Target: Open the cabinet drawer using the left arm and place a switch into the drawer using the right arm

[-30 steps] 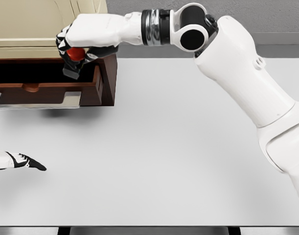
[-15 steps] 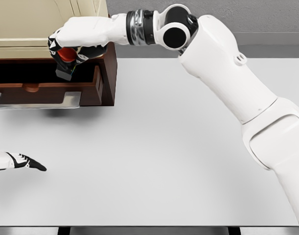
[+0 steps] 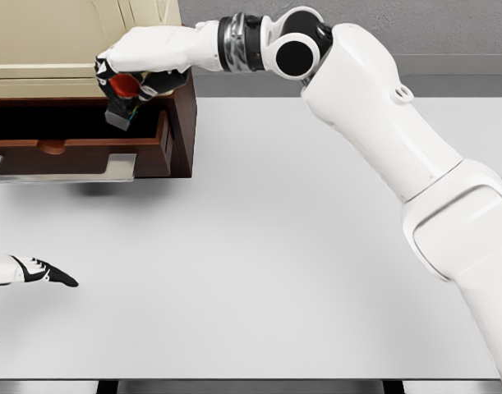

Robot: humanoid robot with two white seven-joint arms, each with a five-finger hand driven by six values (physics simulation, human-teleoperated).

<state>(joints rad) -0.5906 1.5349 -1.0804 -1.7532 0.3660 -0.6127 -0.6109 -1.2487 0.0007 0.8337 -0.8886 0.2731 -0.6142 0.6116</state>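
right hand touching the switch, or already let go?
Touching. The head view shows the right hand with its fingers curled around the red-buttoned switch, holding it above the open drawer; no gap shows between them.

White glossy arm shells, black round joint caps, silver-ringed wrist; right hand [image 3: 135, 70] white-backed, black fingers [image 3: 156, 86].

We see a bright, evenly lit render with no blur and no bending at the edges. The white table [image 3: 259, 246] shows no glare. A soft grey shadow lies under the open drawer [image 3: 78, 152], whose inside is deep dark. The right arm [image 3: 382, 123] carries gentle shading along its underside.
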